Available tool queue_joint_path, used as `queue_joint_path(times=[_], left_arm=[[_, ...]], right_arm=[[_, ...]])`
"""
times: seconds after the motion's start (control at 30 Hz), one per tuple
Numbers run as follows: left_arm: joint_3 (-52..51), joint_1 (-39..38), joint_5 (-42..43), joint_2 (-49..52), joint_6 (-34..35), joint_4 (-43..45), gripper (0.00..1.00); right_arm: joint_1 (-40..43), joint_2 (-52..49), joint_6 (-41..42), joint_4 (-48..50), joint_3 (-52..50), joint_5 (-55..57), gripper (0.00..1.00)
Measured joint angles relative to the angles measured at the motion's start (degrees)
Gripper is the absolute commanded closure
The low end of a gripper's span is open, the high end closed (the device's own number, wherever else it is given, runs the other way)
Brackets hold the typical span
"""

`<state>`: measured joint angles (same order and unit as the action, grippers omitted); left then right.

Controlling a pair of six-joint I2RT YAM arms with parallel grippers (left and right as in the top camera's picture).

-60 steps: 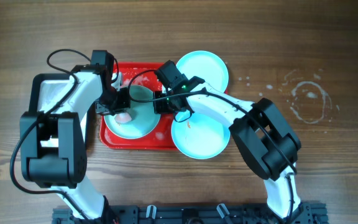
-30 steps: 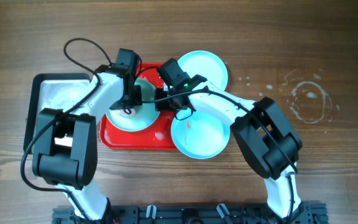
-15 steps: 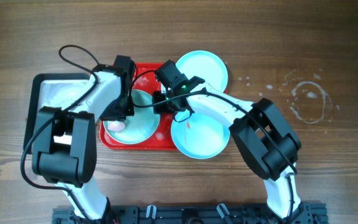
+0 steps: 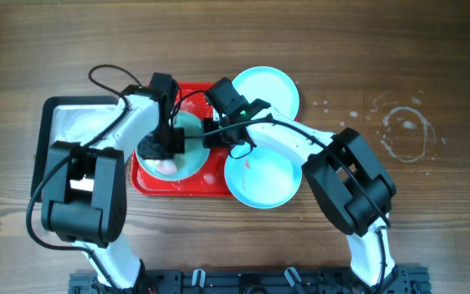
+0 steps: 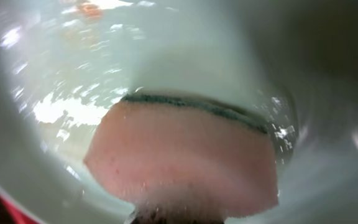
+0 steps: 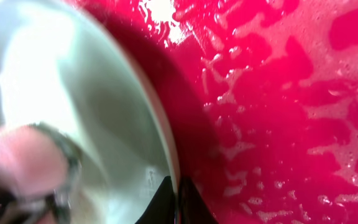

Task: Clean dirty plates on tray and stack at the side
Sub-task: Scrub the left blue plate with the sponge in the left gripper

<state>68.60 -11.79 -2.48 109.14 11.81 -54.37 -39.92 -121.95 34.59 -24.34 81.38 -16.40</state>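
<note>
Surface [image 4: 431, 65] was brown wood. Red tray [image 4: 212, 181] sat mid-surface, wet with foam, with a silvery metal tray [image 4: 55, 122] just left of it. Far plate [image 4: 266, 90] and near plate [image 4: 259, 184] lay at its right edge. Third plate [image 4: 192, 157] was on the red tray. Right fingers [image 4: 209, 135] pinched its rim. Left fingers [image 4: 160, 149] clenched a pink sponge [image 5: 179, 162], pressed into that plate.

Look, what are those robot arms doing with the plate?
They are washing up. The left gripper presses a pink sponge into a plate lying on the foamy red tray. The right gripper pinches that plate's rim to hold it. At the tray's right edge lie a far plate and a near plate.
</note>
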Motion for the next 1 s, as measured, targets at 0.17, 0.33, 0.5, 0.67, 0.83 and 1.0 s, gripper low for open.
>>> queue_joint_path(times=[0.17, 0.33, 0.5, 0.67, 0.83, 1.0], left_arm=[[-4.5, -1.3, -9.2, -2.4, 11.4, 11.4, 0.96], [-10.6, -1.8, -14.2, -4.9, 19.6, 22.9, 0.96], [-10.8, -2.0, -20.5, -4.8, 25.1, 23.4, 0.96], [-11.0, -2.0, -22.7, -5.1, 21.2, 19.8, 0.96], [-12.0, -0.3, -16.8, -6.2, 5.0, 23.1, 0.96], [-12.1, 1.2, 1.3, -6.3, -7.3, 30.8, 0.96]], right_arm=[[0.0, 0.0, 1.0, 0.2, 0.0, 0.1, 0.96], [0.1, 0.0, 1.6, 0.2, 0.1, 0.2, 0.96], [0.1, 0.0, 1.8, 0.3, 0.2, 0.2, 0.96], [-0.4, 0.0, 1.8, 0.4, 0.2, -0.5, 0.96], [-0.4, 0.0, 1.8, 0.2, 0.2, -0.5, 0.96], [0.9, 0.0, 1.8, -0.2, 0.3, 0.2, 0.96]])
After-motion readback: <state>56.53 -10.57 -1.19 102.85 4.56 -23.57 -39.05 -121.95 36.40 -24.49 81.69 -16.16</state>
